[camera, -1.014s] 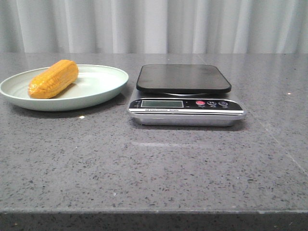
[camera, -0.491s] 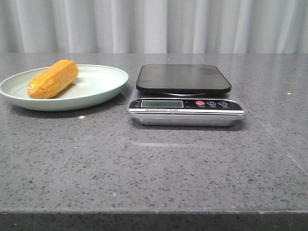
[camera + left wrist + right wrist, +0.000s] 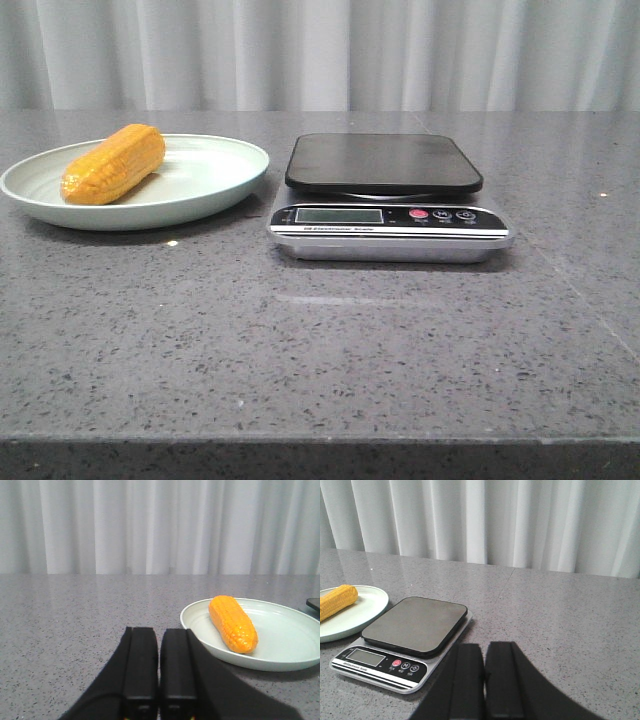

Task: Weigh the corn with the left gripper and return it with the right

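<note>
Corn (image 3: 113, 163) lies on pale green plate (image 3: 205, 190), far left on counter (image 3: 320, 340); scale (image 3: 388, 200) just right. Left hand (image 3: 159, 667) and right hand (image 3: 484, 680) both pressed together, empty.

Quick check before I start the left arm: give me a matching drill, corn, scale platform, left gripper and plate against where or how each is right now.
Things:
1. corn
2. scale platform
3. left gripper
4. plate

States:
A. bare, nothing resting on it
B. fingers shut together, holding nothing
C. lying on its side on the pale green dish
D. sitting on the table to the left of the scale, seen from the front

Pairs: 1-C, 2-A, 3-B, 4-D
</note>
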Robot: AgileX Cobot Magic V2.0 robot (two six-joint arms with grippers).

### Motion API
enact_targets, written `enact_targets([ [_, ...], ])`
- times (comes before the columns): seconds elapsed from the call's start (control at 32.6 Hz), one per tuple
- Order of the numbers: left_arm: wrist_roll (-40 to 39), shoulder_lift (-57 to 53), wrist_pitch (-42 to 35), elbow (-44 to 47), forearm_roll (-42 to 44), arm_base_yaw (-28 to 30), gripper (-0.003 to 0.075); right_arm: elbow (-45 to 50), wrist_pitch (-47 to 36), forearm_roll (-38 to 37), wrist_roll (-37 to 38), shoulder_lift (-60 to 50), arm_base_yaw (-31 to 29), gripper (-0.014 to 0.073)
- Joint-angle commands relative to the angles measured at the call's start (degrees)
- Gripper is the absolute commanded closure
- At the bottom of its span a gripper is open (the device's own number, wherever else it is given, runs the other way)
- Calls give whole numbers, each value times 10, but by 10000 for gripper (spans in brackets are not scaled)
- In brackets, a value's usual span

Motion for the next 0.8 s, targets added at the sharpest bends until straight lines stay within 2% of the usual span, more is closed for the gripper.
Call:
enact_targets([
  [0.0,0,-12,-46,5,-4,-5,594,-12,-47,-8,0,8,-4,421],
  [0.37,0,-12,-46,5,-4,-5,594,-5,-47,-9,0,4,-9,421],
  [0.52,0,-12,-46,5,-4,-5,594,36,-71,-6,0,2,-71,421],
  [0.65,0,-12,-46,5,-4,-5,594,81,-106,24,0,0,-127,421],
  [0.77,0,-12,-46,5,-4,-5,594,127,-168,45,0,-1,-162,421],
])
